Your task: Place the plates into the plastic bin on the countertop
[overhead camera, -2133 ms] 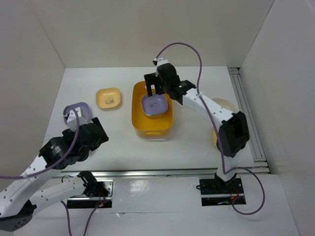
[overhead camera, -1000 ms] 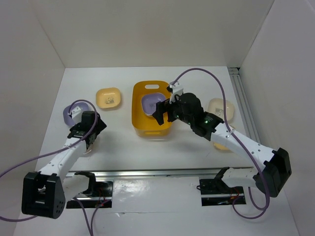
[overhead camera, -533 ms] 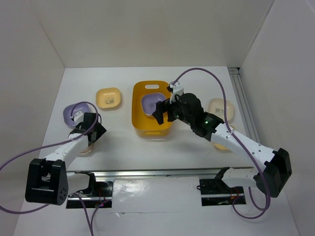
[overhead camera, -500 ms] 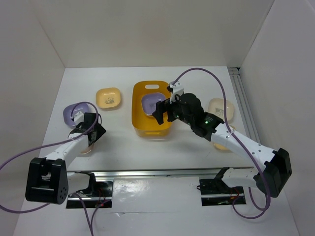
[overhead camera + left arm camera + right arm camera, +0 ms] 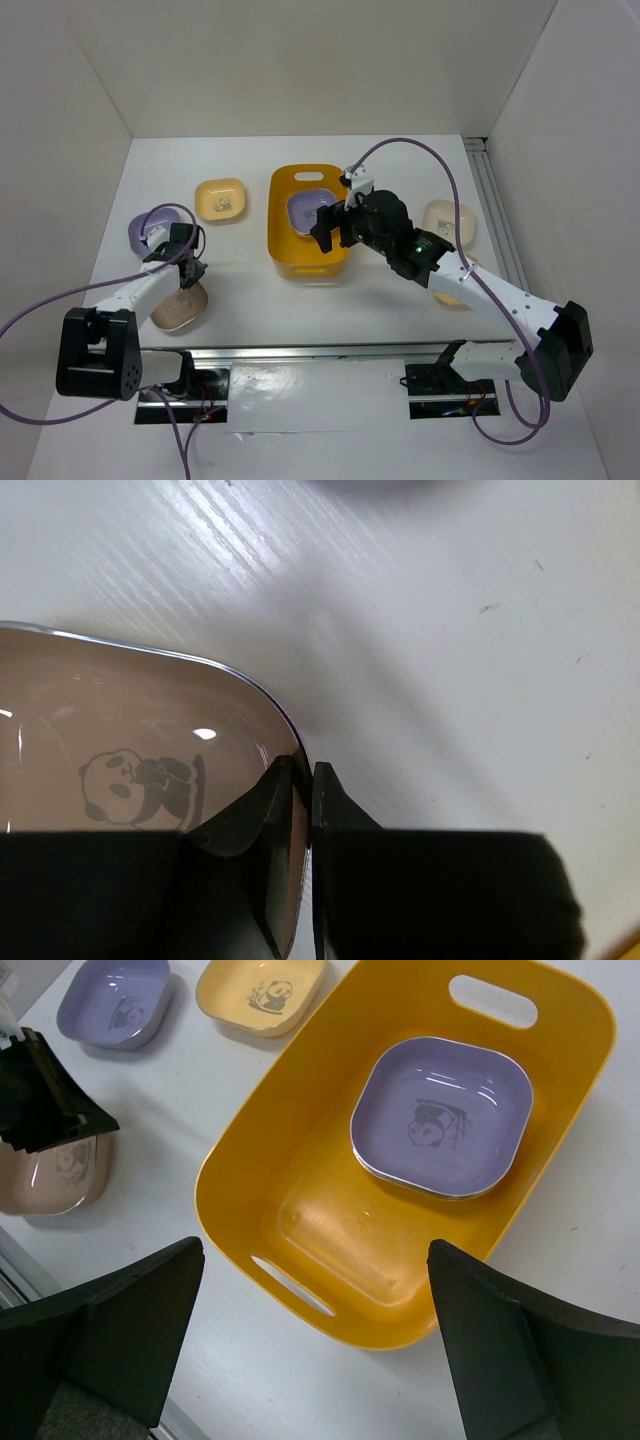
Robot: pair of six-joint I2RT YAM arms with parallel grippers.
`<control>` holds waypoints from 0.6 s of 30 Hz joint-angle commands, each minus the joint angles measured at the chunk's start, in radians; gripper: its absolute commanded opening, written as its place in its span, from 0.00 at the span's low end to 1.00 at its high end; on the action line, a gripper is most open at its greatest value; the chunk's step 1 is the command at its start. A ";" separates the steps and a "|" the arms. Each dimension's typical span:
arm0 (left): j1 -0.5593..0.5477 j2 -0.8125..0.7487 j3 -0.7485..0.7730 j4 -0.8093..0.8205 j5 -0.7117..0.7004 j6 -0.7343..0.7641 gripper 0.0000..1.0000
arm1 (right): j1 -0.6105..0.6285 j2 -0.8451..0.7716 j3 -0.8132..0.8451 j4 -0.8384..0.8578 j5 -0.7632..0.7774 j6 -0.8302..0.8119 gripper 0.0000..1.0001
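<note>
White arm links (image 5: pixel 503 297), black joints (image 5: pixel 378 224), purple cables (image 5: pixel 400 140), black jaws

White countertop (image 5: pixel 250 295): orange bin (image 5: pixel 283 250) mid, yellow plate (image 5: pixel 220 200), purple plate (image 5: pixel 143 233), pink plate (image 5: pixel 178 310) L, cream plate (image 5: pixel 452 220) R.

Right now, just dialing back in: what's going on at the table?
The left gripper is pinching the rim of a pink plate, which appears to lie on the counter, not yet lifted. The right gripper hangs open over the orange bin, which holds one purple plate. Out on the counter lie a yellow plate, a second purple plate and a cream plate.
</note>
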State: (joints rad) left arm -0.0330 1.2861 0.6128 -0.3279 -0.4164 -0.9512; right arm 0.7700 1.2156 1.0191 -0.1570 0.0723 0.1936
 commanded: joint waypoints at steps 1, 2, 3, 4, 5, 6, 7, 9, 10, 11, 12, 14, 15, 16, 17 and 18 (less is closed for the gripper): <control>0.007 -0.033 -0.021 -0.051 0.045 -0.066 0.09 | 0.009 -0.031 0.035 0.040 0.026 0.000 1.00; 0.007 -0.050 -0.021 -0.063 0.045 -0.075 0.08 | 0.009 -0.031 0.035 0.040 0.026 0.000 1.00; -0.005 -0.086 -0.021 -0.063 0.045 -0.075 0.02 | 0.009 -0.031 0.035 0.040 0.035 0.000 1.00; -0.019 -0.103 -0.021 -0.077 0.045 -0.075 0.00 | 0.009 -0.031 0.035 0.040 0.035 0.000 1.00; -0.019 -0.119 -0.021 -0.086 0.045 -0.075 0.00 | 0.009 -0.031 0.035 0.040 0.035 0.000 1.00; -0.031 -0.139 -0.021 -0.086 0.045 -0.075 0.00 | 0.009 -0.031 0.044 0.040 0.044 0.000 1.00; -0.042 -0.139 -0.009 -0.095 0.045 -0.075 0.00 | 0.009 -0.031 0.044 0.031 0.044 0.000 1.00; -0.057 -0.148 0.025 -0.109 0.054 -0.075 0.00 | 0.009 -0.031 0.044 0.031 0.044 0.000 1.00; -0.088 -0.148 0.042 -0.121 0.054 -0.060 0.00 | 0.009 -0.031 0.053 0.021 0.053 0.000 1.00; -0.109 -0.172 0.063 -0.138 0.054 -0.060 0.00 | 0.009 -0.042 0.053 0.020 0.066 0.000 1.00; -0.135 -0.185 0.088 -0.186 0.042 -0.076 0.00 | 0.009 -0.053 0.053 0.011 0.075 0.009 1.00; -0.224 -0.214 0.177 -0.233 -0.010 -0.095 0.00 | 0.009 -0.077 0.053 0.002 0.110 0.009 1.00; -0.251 -0.238 0.211 -0.255 -0.025 -0.104 0.00 | 0.009 -0.077 0.053 -0.007 0.124 0.009 1.00; -0.274 -0.238 0.285 -0.273 -0.036 -0.104 0.00 | 0.009 -0.093 0.062 -0.025 0.142 0.009 1.00; -0.309 -0.249 0.326 -0.310 -0.045 -0.104 0.00 | 0.009 -0.108 0.062 -0.026 0.176 0.018 1.00; -0.324 -0.249 0.368 -0.327 -0.045 -0.092 0.00 | 0.009 -0.117 0.062 -0.042 0.194 0.018 1.00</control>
State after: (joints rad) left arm -0.3119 1.0859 0.8444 -0.5976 -0.4198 -1.0210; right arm 0.7700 1.1664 1.0279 -0.1825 0.1757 0.1970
